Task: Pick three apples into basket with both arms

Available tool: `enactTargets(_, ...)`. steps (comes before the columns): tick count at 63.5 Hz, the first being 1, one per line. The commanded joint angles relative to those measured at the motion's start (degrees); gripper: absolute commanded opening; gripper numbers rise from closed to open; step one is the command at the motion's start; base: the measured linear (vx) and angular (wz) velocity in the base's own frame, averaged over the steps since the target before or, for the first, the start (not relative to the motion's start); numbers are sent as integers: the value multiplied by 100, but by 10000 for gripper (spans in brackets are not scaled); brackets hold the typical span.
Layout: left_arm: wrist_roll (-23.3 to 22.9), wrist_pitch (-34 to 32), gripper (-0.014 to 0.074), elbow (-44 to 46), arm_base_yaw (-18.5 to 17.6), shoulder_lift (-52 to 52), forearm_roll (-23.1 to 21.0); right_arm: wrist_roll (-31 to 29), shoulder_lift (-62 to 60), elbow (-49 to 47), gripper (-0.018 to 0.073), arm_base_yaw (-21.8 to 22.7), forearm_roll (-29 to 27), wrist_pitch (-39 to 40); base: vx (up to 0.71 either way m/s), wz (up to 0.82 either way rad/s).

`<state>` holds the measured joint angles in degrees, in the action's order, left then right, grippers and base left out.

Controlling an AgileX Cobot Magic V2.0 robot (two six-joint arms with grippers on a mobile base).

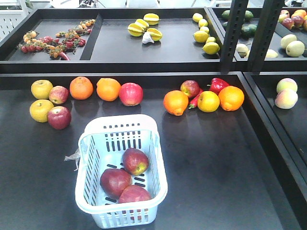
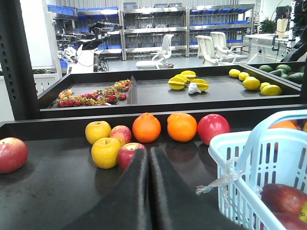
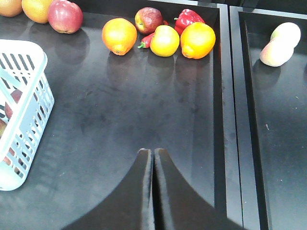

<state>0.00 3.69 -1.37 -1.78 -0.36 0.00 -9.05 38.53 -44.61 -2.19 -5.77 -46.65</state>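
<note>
Basket [image 1: 86, 158] holds three apples [image 1: 115, 182] (front view only).

No text, label, brand, number or sign can be read in any of the three views. The basket [image 1: 120, 143], the fruit and the black desk [image 1: 216, 158] carry no visible print, and the blue bins on the shelving [image 2: 187, 24] far back in the left wrist view are too small and blurred to show any lettering.

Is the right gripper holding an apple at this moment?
No, the right gripper is shut on nothing above the bare table, and three apples lie in the basket.
</note>
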Motion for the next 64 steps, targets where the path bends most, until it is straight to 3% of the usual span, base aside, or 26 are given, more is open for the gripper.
enactTargets(1,-75,-464,-8,-134,11,-123,0,-31,-9,-156,-9,44,21,347,0,0)
enactTargets(64,-75,-424,-6,-134,11,-123,0,-31,-36,-149,-9,44,21,364,0,0)
